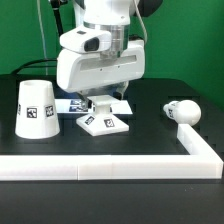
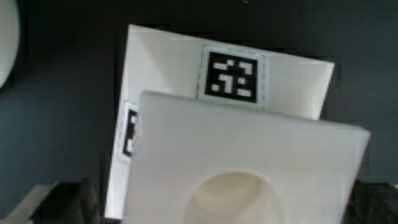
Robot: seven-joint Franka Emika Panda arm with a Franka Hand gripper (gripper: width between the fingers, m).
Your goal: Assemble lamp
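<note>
Lamp assembly | hand lowered over base, fingers spread wide | grasp best squared to base edges

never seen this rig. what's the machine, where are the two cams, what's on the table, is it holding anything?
It is one robot arm with a two-finger gripper, building a lamp from white tagged parts. One picture is from a camera off the arm; the other is from a wrist camera looking down past the fingers. On the black table: the shade, the flat base under the gripper, and the bulb. A white rail edges the table. The wrist view shows the base close up. Whether the gripper grips it, I cannot tell.
</note>
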